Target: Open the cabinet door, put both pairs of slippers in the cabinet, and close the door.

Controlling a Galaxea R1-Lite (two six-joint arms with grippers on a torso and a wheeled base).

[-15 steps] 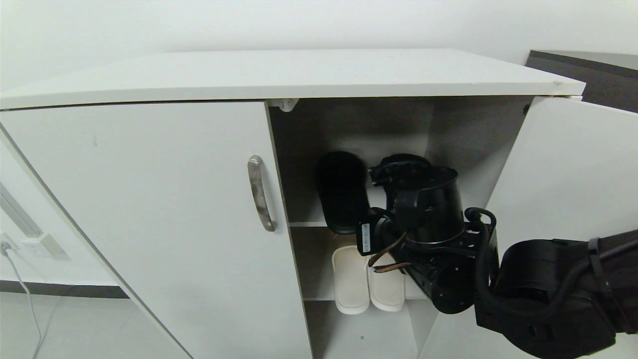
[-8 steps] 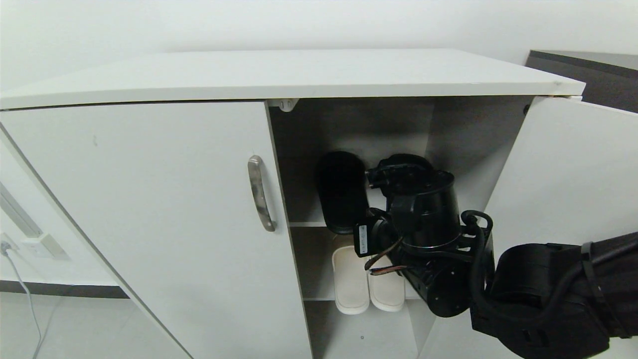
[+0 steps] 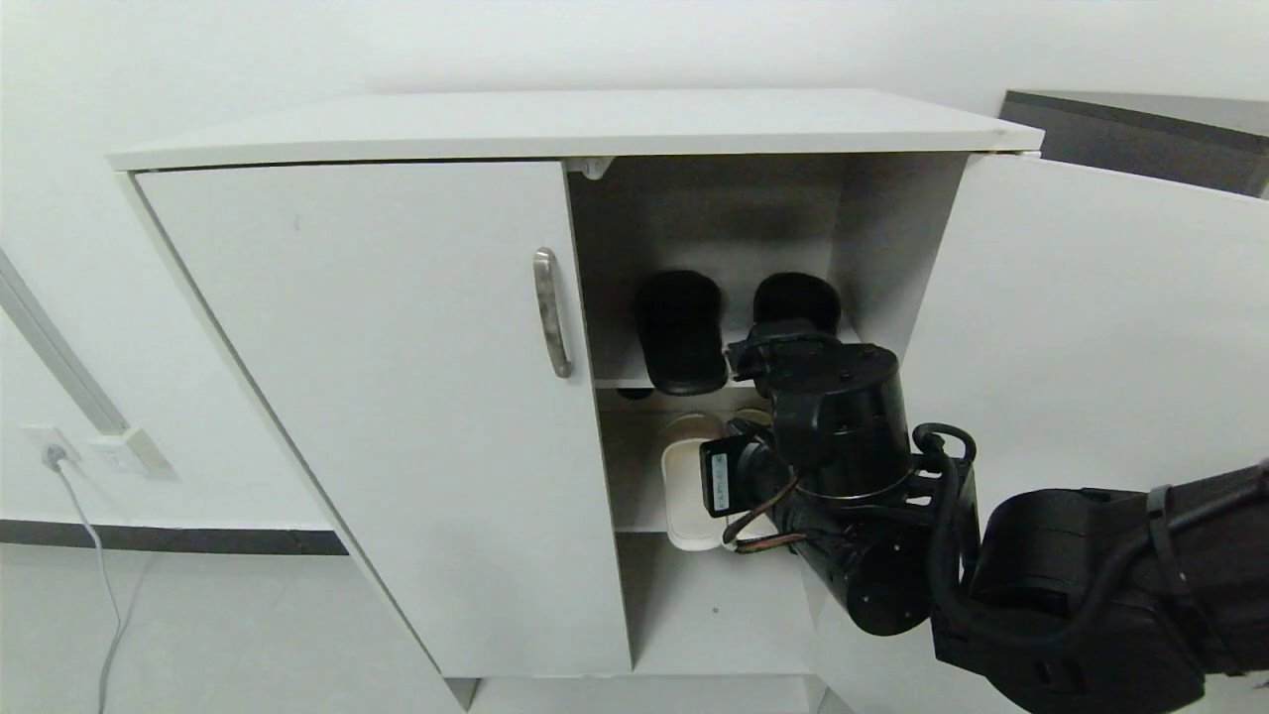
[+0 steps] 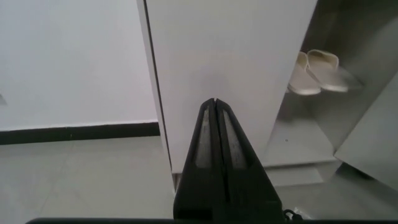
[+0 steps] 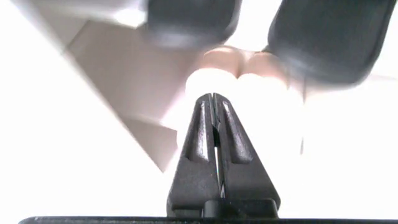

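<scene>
Blocking half the white slippers (image 3: 684, 496), right arm (image 3: 843, 436) is sitting by the open door (image 3: 1071, 327), right gripper (image 5: 214, 98) and left gripper (image 4: 214, 102) pinched together, empty.

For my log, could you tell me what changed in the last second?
The camera pulled back from the cabinet. The right gripper, fingers shut, withdrew from the upper shelf, uncovering the second black slipper. The white slippers and open door stayed put.

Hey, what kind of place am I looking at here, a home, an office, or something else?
Likely a plain indoor room, maybe a home-style entryway: a white cabinet with black slippers and white slippers on its shelves, a wall socket, and a dark baseboard.
</scene>
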